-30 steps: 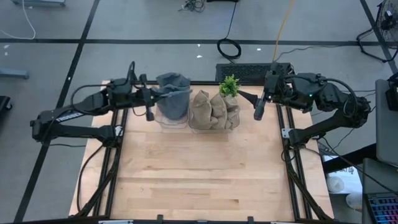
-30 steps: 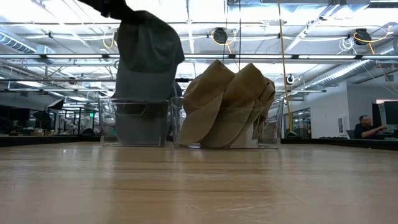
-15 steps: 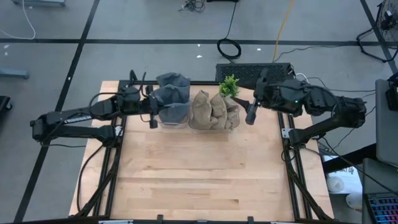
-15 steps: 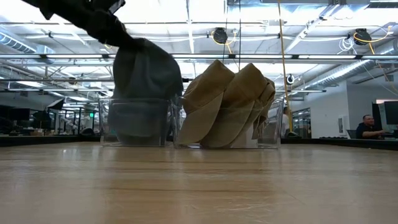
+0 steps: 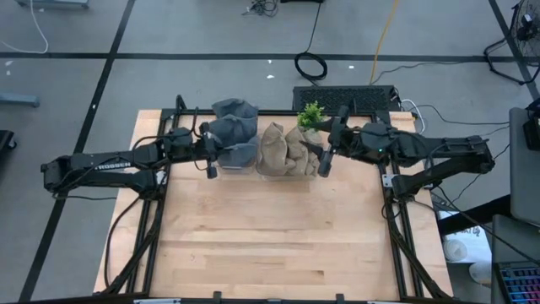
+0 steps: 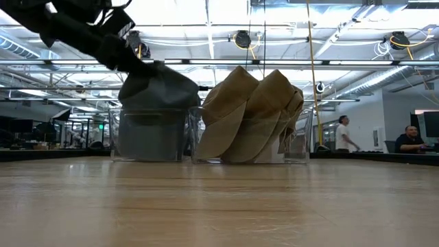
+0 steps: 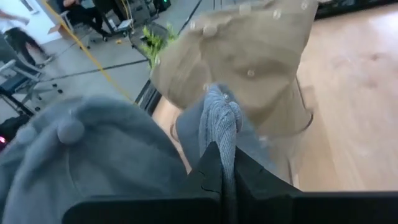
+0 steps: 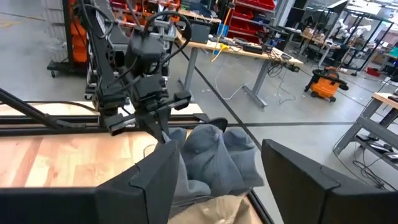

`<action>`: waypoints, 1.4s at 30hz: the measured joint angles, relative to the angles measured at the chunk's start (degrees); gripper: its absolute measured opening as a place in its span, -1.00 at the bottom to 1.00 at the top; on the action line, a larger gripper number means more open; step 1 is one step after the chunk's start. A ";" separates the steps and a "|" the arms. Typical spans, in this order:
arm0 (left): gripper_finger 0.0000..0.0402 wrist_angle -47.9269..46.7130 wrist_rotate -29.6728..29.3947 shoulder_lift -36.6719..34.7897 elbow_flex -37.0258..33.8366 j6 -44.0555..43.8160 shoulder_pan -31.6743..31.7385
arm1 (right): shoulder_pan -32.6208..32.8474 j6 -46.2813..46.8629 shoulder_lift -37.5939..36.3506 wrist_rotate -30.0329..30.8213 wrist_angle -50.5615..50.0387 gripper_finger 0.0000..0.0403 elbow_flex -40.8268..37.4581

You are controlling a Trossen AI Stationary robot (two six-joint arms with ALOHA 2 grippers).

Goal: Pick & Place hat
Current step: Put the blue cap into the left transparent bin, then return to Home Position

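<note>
My left gripper [image 5: 210, 157] is shut on a grey hat [image 5: 240, 154] that sits low in the left clear bin [image 6: 147, 135], in front of two more grey hats [image 5: 233, 120]. In the low view this gripper [image 6: 130, 57] stands above the bin's left side and the hat [image 6: 159, 88] bulges over the rim. Several tan hats [image 5: 287, 149] stand packed in the right clear bin [image 6: 291, 140]. My right gripper [image 5: 323, 159] is open and hovers just right of the tan hats; its wrist view [image 8: 224, 177] looks over them toward the grey hats [image 8: 214, 155]. My left gripper pinches a bunched fold of the grey hat's cloth [image 7: 219, 121] between its two fingers [image 7: 208, 163]. It comes slanting down from the table's left. The hat's body lies below and beyond the fingers, inside the bin, against the tan hats [image 7: 249, 62].
A small green plant [image 5: 310, 116] stands at the table's far edge behind the tan hats. A black frame [image 5: 173, 127] runs along the table's sides. Bare wooden tabletop [image 5: 270, 228] stretches from the bins to the near edge. People are in the room beyond [image 6: 343, 134].
My left gripper has gone down and a little toward the near edge, staying shut; the grey hat that hung tall above the left bin has sunk into it and bunched up. My right gripper has moved toward the table's left, closer to the tan hats.
</note>
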 joint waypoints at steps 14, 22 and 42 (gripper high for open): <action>-0.78 1.31 -10.08 0.00 -1.22 -7.28 5.73 | 0.02 0.02 0.05 -0.20 16.03 0.07 -11.85; -0.51 -0.72 -18.13 0.00 -1.20 -7.52 6.38 | 0.00 0.01 0.02 -4.53 15.96 0.07 -12.15; -0.30 -1.77 -19.54 -8.22 4.81 -6.68 3.36 | 0.02 -0.50 0.04 -7.63 20.65 0.06 -12.15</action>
